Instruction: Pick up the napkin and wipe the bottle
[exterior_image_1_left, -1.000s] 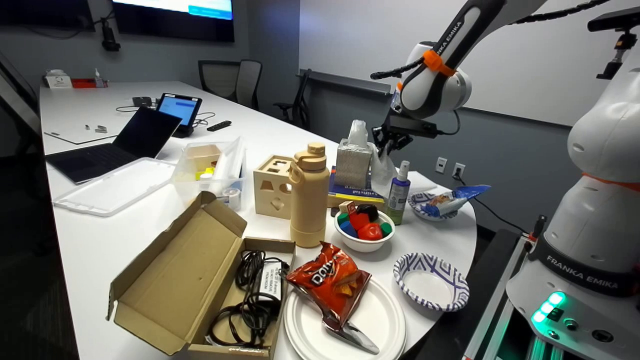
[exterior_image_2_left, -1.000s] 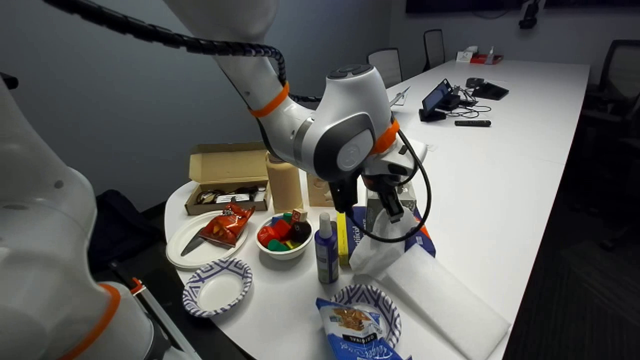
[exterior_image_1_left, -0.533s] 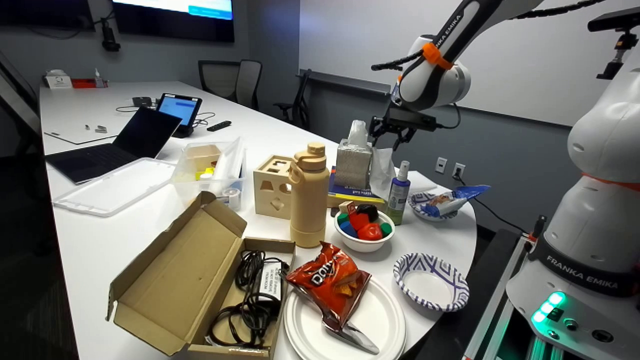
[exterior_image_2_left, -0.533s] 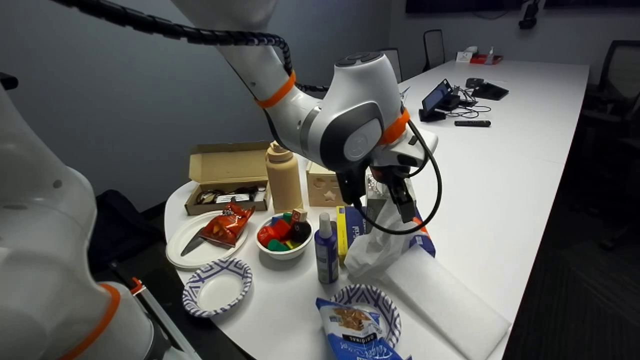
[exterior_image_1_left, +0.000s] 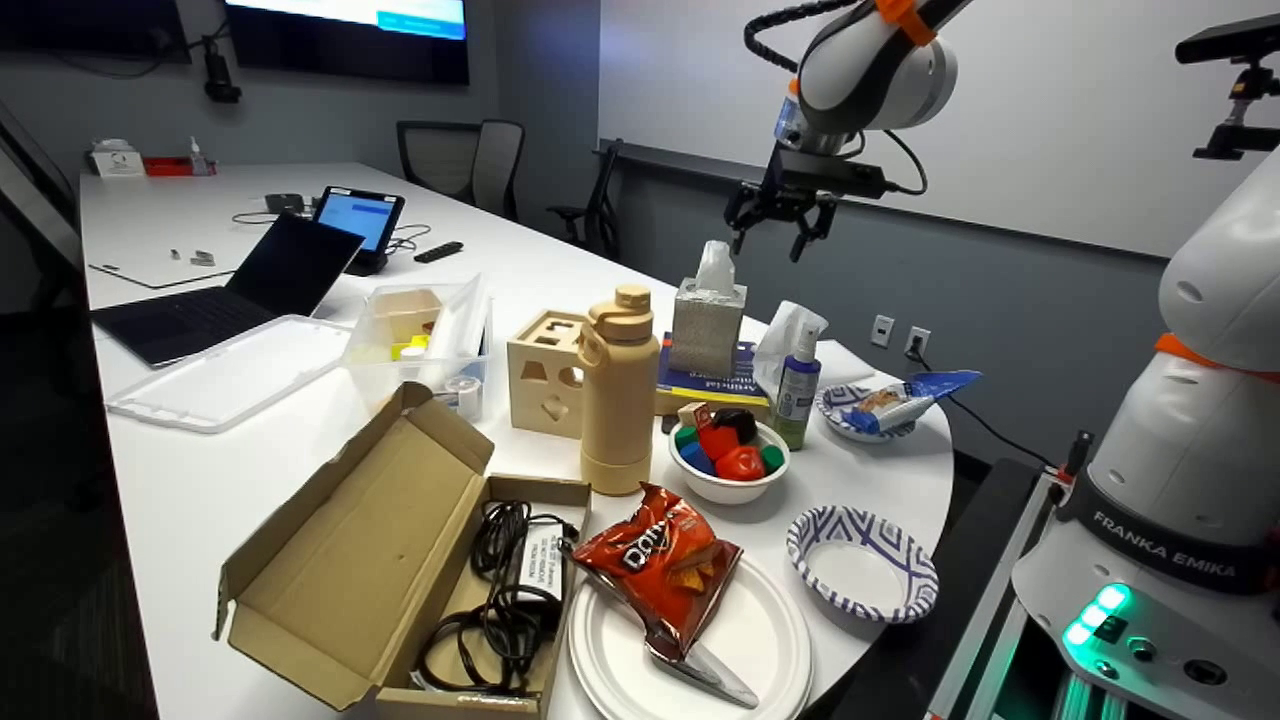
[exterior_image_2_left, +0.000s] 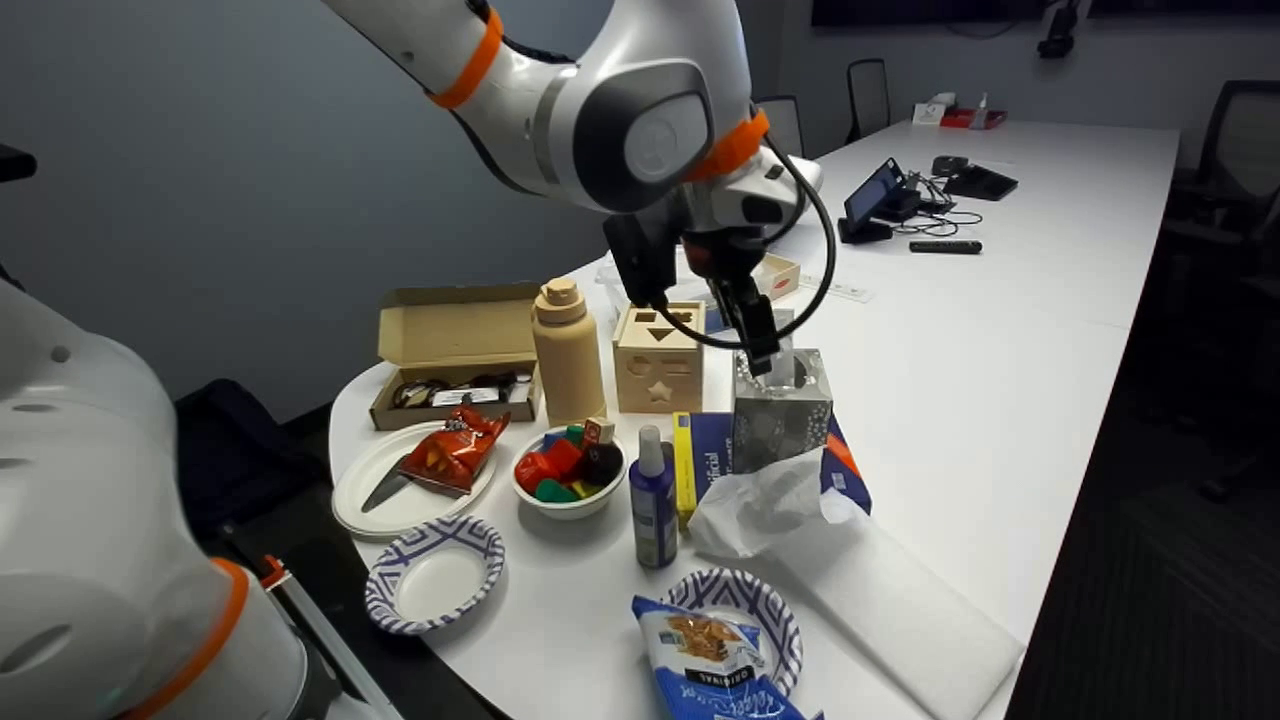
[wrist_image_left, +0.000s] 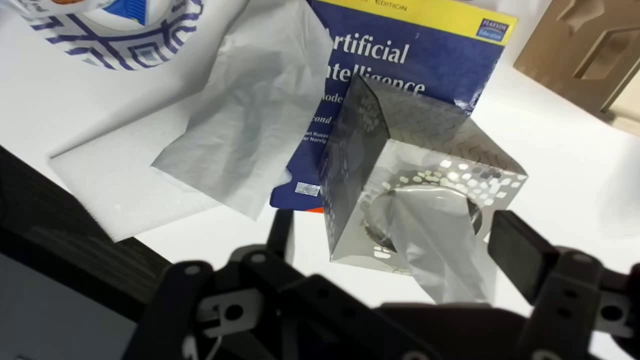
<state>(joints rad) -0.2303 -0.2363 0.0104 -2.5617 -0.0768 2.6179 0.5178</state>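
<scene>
The napkin (exterior_image_1_left: 781, 350), crumpled and white, lies slumped behind the purple spray bottle. In the wrist view the napkin (wrist_image_left: 260, 100) covers part of the blue book and of the white pad. My gripper (exterior_image_1_left: 768, 246) hangs in the air above the tissue box, apart from the napkin. In the wrist view its fingers (wrist_image_left: 522, 252) stand wide apart and hold nothing. A tissue (wrist_image_left: 440, 240) pokes out of the box below, between the jaws as seen from there. The tall tan bottle (exterior_image_1_left: 618, 400) stands upright in front of the wooden shape cube, also visible as bottle (exterior_image_2_left: 568, 360).
The silver tissue box (exterior_image_2_left: 780, 425) stands on the book (wrist_image_left: 400, 45). Close by are the spray bottle (exterior_image_2_left: 653, 505), a bowl of colored blocks (exterior_image_1_left: 728, 488), the shape cube (exterior_image_2_left: 658, 370), the white pad (exterior_image_2_left: 900, 610) and a patterned bowl with a blue snack bag (exterior_image_2_left: 705, 660).
The jaws have spread and let go of the napkin, which has sunk and toppled toward the spray bottle. My arm has risen, and the gripper now stands above the tissue box.
</scene>
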